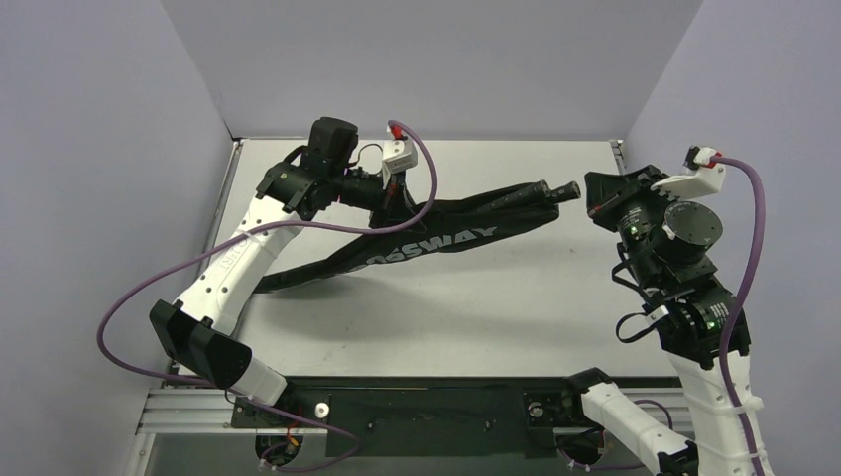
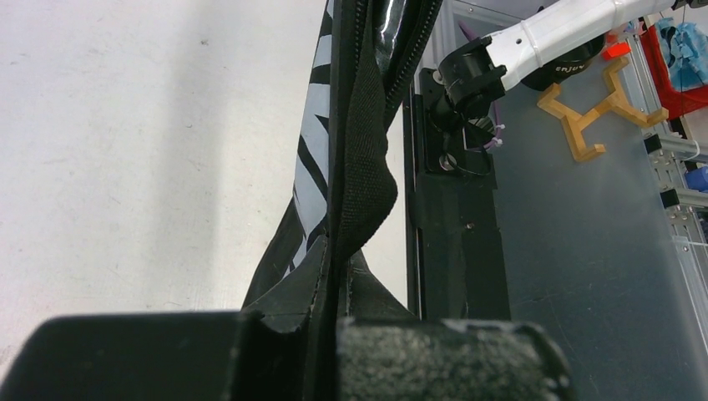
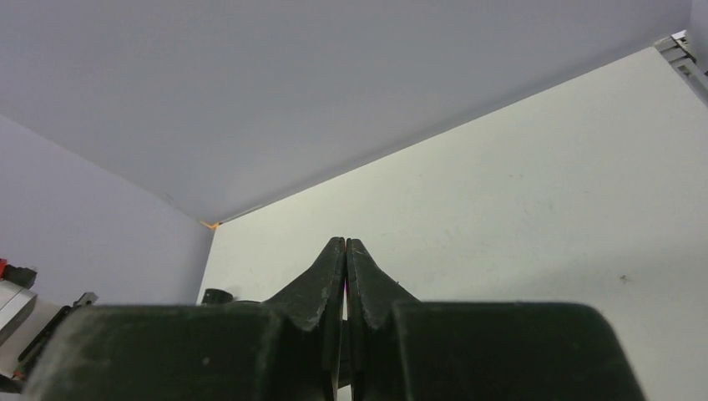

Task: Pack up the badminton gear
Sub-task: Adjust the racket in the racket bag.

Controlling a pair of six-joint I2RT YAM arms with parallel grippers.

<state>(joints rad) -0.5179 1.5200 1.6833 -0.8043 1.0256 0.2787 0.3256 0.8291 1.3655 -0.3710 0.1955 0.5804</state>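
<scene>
Pinching, left pincer (image 2: 321,334): the jaws are being held narrow on a fold of the racket bag (image 1: 436,243), right beside the webbing strip (image 2: 363,150) and the zipper (image 2: 417,33).
Bag position: the cloth is being drawn taut up into the left pincer, while the rest is being left hanging from it in the air above the desk (image 1: 476,307), with the narrow end being pointed toward the right pincer (image 3: 345,251).
Right pincer: its jaws are being pressed fully together with nothing between them, and it is being kept apart from the bag, just beyond the narrow end.
Racket handles (image 1: 540,190): they are being left poking out of the narrow end, between the two pincers and nearer the right one.
Shuttlecocks and tube: none are being shown in any view; whether they are being carried inside the bag cannot be told.
Risk, slip: only a thin edge of cloth is being clamped, so the fold is probably being put at risk of sliding free under a harder pull.
Risk, spill: the far end is being left unsupported, so the rackets could be shaken out toward the right pincer.
Risk, snag: the bag is being tensioned from one side only, so the webbing could be caught in the zipper.
Risk, knock: the handles are being left close to the right pincer, so a careless sweep could push them askew.
</scene>
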